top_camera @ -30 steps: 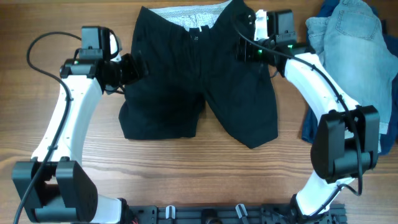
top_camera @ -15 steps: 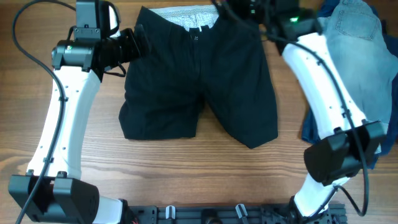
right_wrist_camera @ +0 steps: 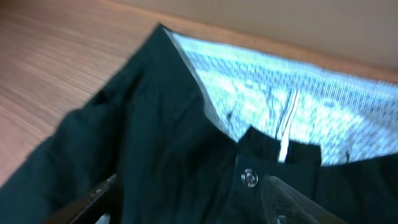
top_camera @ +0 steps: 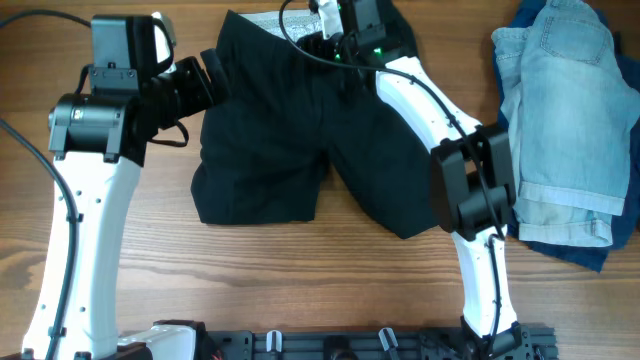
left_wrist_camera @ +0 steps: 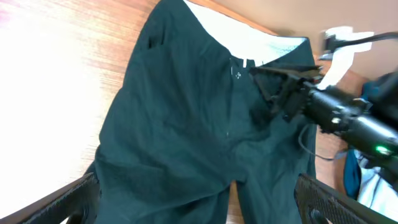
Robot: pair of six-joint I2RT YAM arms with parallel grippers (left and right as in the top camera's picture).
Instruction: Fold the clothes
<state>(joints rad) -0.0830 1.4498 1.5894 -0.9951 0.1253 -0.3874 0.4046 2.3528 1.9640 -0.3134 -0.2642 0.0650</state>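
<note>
Table (top_camera: 300, 285) holding three garments, two arms over the black pair.
Black shorts (top_camera: 300, 130): flat, far centre, waistband at far edge. Denim shorts (top_camera: 565, 100): far right, over navy garment (top_camera: 572, 250). Left gripper (left_wrist_camera: 196, 185): spread wide at the shorts' left edge. Right gripper (right_wrist_camera: 196, 198): spread, above the waistband button.

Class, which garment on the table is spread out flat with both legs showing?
The black shorts in the middle. The light-blue denim shorts lie folded at the right, on top of a navy garment.
</note>
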